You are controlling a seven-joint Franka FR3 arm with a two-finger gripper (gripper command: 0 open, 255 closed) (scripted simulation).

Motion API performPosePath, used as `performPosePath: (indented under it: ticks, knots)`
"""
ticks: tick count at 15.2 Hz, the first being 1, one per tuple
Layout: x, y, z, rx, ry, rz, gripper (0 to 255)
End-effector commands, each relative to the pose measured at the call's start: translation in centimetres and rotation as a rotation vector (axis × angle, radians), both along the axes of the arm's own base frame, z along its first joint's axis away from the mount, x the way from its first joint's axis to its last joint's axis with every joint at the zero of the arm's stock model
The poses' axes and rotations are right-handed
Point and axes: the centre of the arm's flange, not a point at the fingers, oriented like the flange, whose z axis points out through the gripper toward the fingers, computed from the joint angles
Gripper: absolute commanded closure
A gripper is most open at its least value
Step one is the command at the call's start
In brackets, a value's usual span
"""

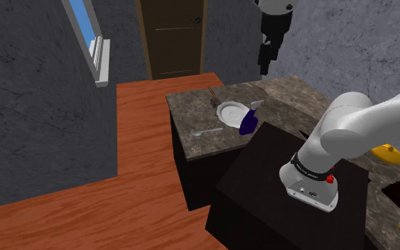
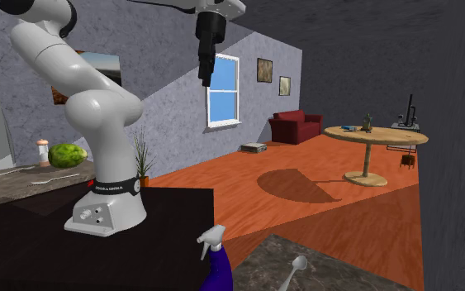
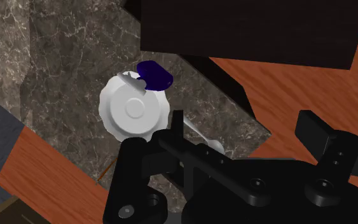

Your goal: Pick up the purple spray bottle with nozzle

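Shoulder view: tool hangs high, purple bottle far beneath

The tool (image 1: pixel 264 69) hangs well above the counter (image 1: pixel 191 117), pointing down, its two black prongs apart and clasping nothing. Far below it the purple spray bottle (image 1: pixel 248 122) stands on the counter with its white nozzle uppermost, just beside a white plate (image 1: pixel 230 112) and close to the dark stand (image 1: pixel 262 185). A spoon (image 1: pixel 207 132) lies on the counter in front of the plate, to the left of the bottle. From the wrist view the bottle (image 3: pixel 155 75) shows ahead of the open tool (image 3: pixel 225 133), at the plate's (image 3: pixel 133 109) rim. The second exterior view puts the tool (image 2: pixel 205 81) well above the bottle (image 2: pixel 219 269).
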Motion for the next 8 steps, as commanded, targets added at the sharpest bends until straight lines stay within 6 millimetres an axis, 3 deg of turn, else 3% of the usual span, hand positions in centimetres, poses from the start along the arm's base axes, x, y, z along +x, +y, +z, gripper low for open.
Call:
performPosePath:
  ticks: [1,8]
  knots:
    - [0.0,0.0,0.0,0.000,0.000,0.000,0]
    - [-0.4,-4.9,-7.5,-0.011,-0.038,0.135,0]
